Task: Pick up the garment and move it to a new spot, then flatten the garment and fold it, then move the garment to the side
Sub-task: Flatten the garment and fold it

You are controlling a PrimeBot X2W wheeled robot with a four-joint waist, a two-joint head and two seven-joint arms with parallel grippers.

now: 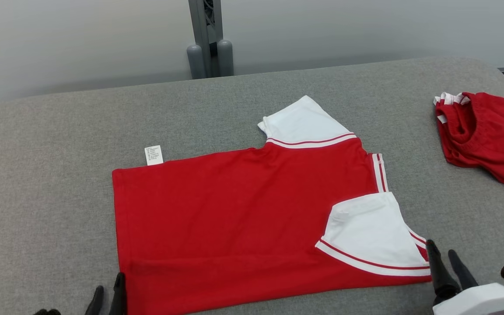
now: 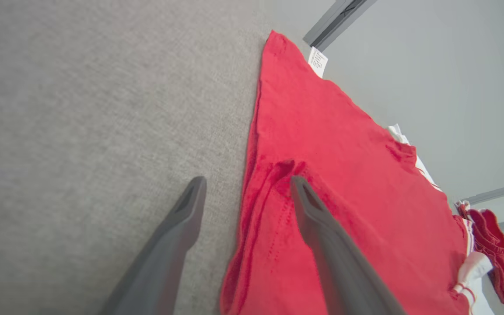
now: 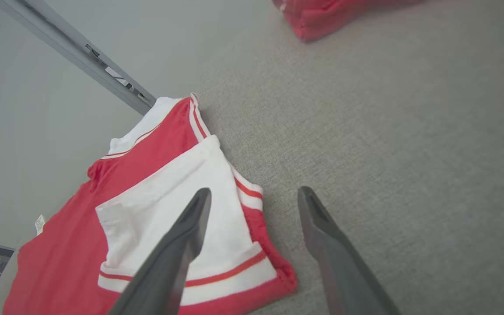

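- Work surface: a grey cloth-covered table (image 1: 59, 131) with rounded far corners. A pale wall (image 1: 81, 39) stands behind it, and a grey post (image 1: 209, 39) rises at its far edge.
- Task item: the red garment (image 1: 234, 210) lies spread flat around the middle of the table, reaching toward the robot's side. Its straight hem edge is to the left and its sleeves are at the right end.
- Sleeves: the far sleeve (image 1: 304, 120), white with a red-and-white band, lies flat on the table beyond the red body. The near sleeve (image 1: 372, 232), also white, is folded in over the red body at the near right corner.
- Label: a white care label (image 1: 154, 155) sticks out from the far edge, close to the hem corner.
- Left gripper (image 1: 108, 297): positioned at the near left corner of the garment. Its wrist view shows the fingers spread and released, one over bare table and the other over red cloth. A small raised wrinkle lies just ahead of that tip. Nothing is grasped. Contact with the cloth cannot be confirmed.
- Right gripper (image 1: 442, 250): positioned just beside the near right corner. Its fingers are spread and released, one over the white near sleeve and the other over bare table. Nothing is grasped.
- Other item: a second red item (image 1: 488, 135), bunched, with white trim, lies at the table's far right, well apart from the garment.
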